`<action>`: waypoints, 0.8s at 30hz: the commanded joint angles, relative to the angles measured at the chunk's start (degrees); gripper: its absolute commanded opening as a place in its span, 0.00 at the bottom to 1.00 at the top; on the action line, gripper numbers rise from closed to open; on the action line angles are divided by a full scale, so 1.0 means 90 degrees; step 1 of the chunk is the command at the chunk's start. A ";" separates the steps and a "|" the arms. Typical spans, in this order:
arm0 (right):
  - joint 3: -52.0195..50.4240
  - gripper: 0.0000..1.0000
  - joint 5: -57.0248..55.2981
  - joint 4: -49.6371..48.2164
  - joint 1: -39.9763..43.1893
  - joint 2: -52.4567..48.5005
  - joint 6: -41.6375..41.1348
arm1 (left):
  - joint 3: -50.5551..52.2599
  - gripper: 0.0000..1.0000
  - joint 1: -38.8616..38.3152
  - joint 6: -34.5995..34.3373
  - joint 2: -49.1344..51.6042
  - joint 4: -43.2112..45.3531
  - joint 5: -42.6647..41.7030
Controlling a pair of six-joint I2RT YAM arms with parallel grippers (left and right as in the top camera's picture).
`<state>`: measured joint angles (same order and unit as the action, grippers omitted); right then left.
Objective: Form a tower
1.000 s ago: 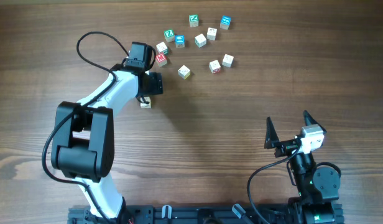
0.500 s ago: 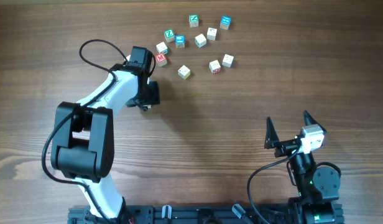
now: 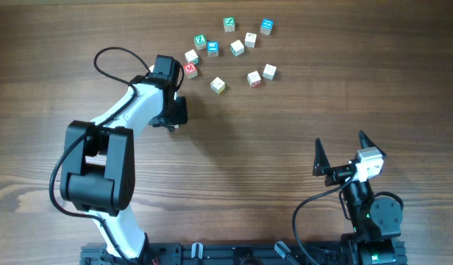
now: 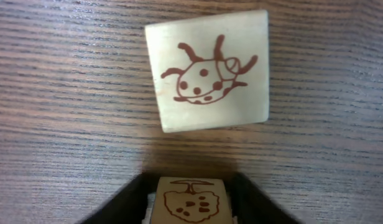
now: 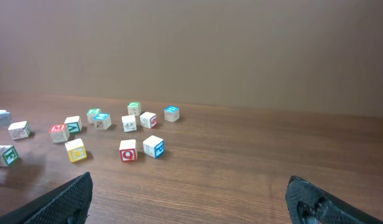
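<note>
Left gripper (image 4: pixel 193 208) closely flanks mushroom-print cube (image 4: pixel 190 198); whether it grips cannot be told. Ladybug-print cube (image 4: pixel 208 71) lies just beyond it. Nearby: red M cube (image 3: pixel 190 68), green Z cube (image 3: pixel 200 40), red Q cube (image 5: pixel 127 150).

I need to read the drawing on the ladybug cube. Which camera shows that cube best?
The left wrist view: the ladybug cube fills much of the frame, its brown drawing sharp. Overhead, the left gripper covers that spot. The right wrist view shows only small, distant cubes; it cannot be picked out there.
</note>
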<state>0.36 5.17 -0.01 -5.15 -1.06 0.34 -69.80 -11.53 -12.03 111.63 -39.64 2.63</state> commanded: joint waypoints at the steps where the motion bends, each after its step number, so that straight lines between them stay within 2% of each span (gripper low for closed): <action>1: -0.0007 1.00 0.0097 -0.0034 0.0022 0.0015 0.0085 | 0.0046 0.34 -0.0029 0.0158 0.0036 -0.0024 -0.0223; 10: -0.0007 1.00 0.0097 -0.0034 0.0022 0.0015 0.0090 | 0.0046 0.33 -0.0029 0.0561 0.0036 0.0146 -0.0316; 15: -0.0007 1.00 0.0097 -0.0034 0.0022 0.0015 0.0090 | 0.0046 0.40 -0.0029 0.0656 0.0036 0.0158 -0.0316; 24: -0.0007 1.00 0.0097 -0.0036 0.0022 0.0015 0.0087 | 0.0046 0.46 -0.0029 0.0656 0.0039 0.0029 -0.0313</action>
<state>0.36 5.15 -0.01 -5.15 -1.06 0.34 -69.80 -11.60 -7.09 111.59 -38.46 0.69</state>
